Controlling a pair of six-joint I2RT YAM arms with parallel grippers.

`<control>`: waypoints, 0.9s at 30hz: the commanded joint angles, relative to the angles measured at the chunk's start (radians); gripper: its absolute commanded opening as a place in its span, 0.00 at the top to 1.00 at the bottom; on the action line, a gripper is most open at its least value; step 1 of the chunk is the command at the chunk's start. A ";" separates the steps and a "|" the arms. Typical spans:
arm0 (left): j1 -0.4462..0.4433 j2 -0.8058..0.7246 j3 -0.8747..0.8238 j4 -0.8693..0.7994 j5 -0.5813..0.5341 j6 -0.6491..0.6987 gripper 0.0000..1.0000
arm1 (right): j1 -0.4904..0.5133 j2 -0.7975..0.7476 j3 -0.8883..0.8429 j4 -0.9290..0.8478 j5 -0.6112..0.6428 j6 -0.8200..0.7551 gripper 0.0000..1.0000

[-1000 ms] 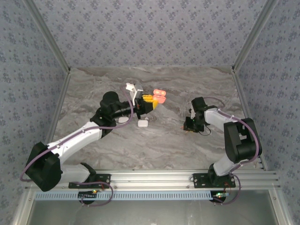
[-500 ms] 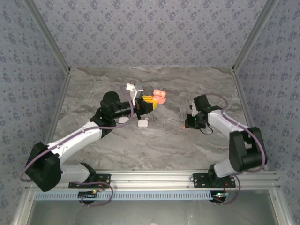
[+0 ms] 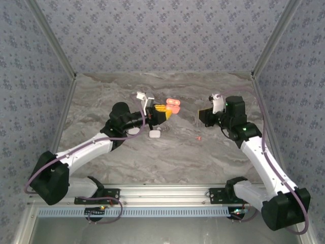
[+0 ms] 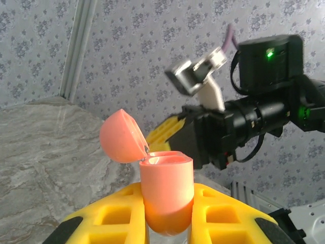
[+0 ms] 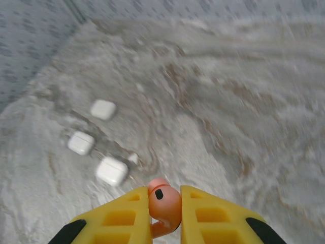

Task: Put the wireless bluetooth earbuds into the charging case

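Table [image 3: 167,162]: grey marble, below the orange case [image 4: 166,188].
Left arm [image 3: 91,147]: stretched forward; left gripper [image 4: 167,213] clamped on the orange case, lid up.
Right arm [image 3: 254,147]: elbow bent, right of the case; right gripper [image 5: 165,213] pinching a red-orange earbud [image 5: 163,201].
White cases [image 5: 111,170]: on the table.

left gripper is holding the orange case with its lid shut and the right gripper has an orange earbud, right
Not quite: the lid is open, flipped up and back, not shut. The left wrist view shows this, with the orange case gripped upright in the left gripper. The rest holds: the right gripper is shut on an orange earbud.
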 commanded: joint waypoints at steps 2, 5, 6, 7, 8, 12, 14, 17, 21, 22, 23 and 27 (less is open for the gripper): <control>-0.007 0.019 0.044 0.086 0.057 -0.041 1.00 | 0.049 -0.026 0.114 0.080 -0.085 -0.092 0.82; -0.008 0.026 0.049 0.108 0.071 -0.059 1.00 | 0.091 -0.027 0.163 0.109 -0.103 -0.133 0.82; -0.008 0.028 0.051 0.115 0.074 -0.063 1.00 | 0.104 -0.027 0.173 0.117 -0.107 -0.145 0.81; -0.008 0.030 0.052 0.122 0.077 -0.069 1.00 | 0.118 -0.027 0.185 0.122 -0.111 -0.159 0.81; -0.009 0.033 0.054 0.128 0.080 -0.074 1.00 | 0.132 -0.025 0.194 0.128 -0.112 -0.174 0.81; -0.009 0.038 0.057 0.158 0.087 -0.092 1.00 | 0.171 -0.014 0.216 0.136 -0.114 -0.210 0.81; -0.010 0.040 0.055 0.167 0.088 -0.097 1.00 | 0.181 0.001 0.225 0.128 -0.115 -0.216 0.81; -0.016 0.041 0.058 0.172 0.092 -0.098 1.00 | 0.185 0.018 0.230 0.122 -0.127 -0.213 0.81; -0.020 0.046 0.061 0.174 0.094 -0.098 1.00 | 0.190 0.034 0.231 0.123 -0.137 -0.210 0.81; -0.021 0.046 0.061 0.177 0.096 -0.097 1.00 | 0.191 0.038 0.232 0.122 -0.137 -0.211 0.81; -0.020 0.048 0.060 0.177 0.094 -0.098 1.00 | 0.192 0.041 0.232 0.119 -0.138 -0.211 0.81; -0.021 0.046 0.060 0.181 0.089 -0.096 1.00 | 0.193 0.049 0.232 0.105 -0.144 -0.217 0.81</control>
